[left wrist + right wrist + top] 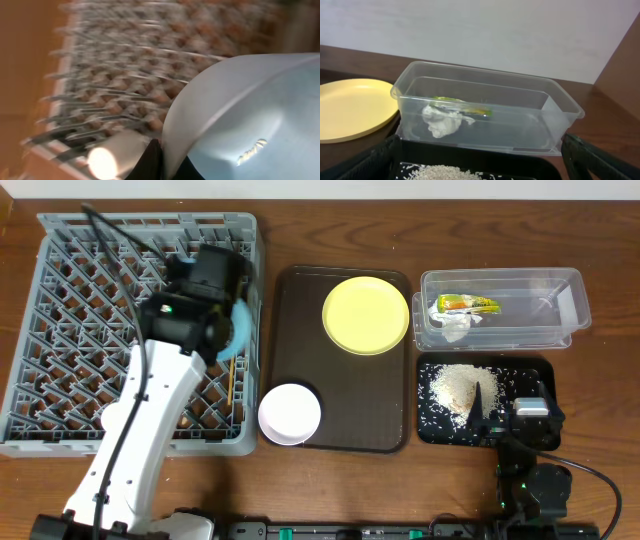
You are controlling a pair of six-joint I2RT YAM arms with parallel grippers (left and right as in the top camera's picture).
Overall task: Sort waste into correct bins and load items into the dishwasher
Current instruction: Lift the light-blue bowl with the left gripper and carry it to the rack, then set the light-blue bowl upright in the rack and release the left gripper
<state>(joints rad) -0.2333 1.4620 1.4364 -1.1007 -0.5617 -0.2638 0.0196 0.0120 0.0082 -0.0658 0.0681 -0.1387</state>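
Observation:
My left gripper is shut on the rim of the light blue bowl, held tilted over the right side of the grey dish rack. The left wrist view is blurred and shows the bowl pinched between my fingers above the rack. A wooden chopstick lies in the rack. The yellow plate and the white-pink bowl sit on the brown tray. The clear tub holds the wrapper and tissue. Crumbs lie in the black tray. My right gripper is open over it.
The dark brown serving tray lies between the rack and the bins. In the right wrist view the tub, tissue and plate lie ahead of my open fingers. A blurred white object sits near the rack's edge.

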